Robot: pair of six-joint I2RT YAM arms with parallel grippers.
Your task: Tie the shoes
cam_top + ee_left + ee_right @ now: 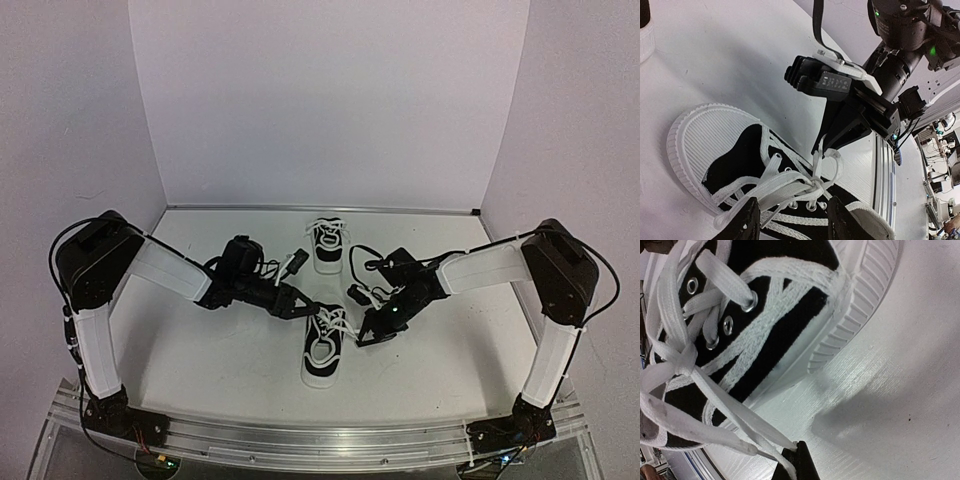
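The near shoe (pixel 322 350), in the middle of the table (pixel 200 350), has a bow, with the right gripper (pixel 821 149) closed on one of its laces (pixel 790 186) and the left gripper (pixel 790 222) half open astride them, gripping nothing, while the far shoe (pixel 327 245) seems untied.

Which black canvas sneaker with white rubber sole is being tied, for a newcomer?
On the white table, look between the left gripper and the right gripper. The near black sneaker lies there; unlike the far sneaker by the back wall, its white lace is pinched by that right gripper.
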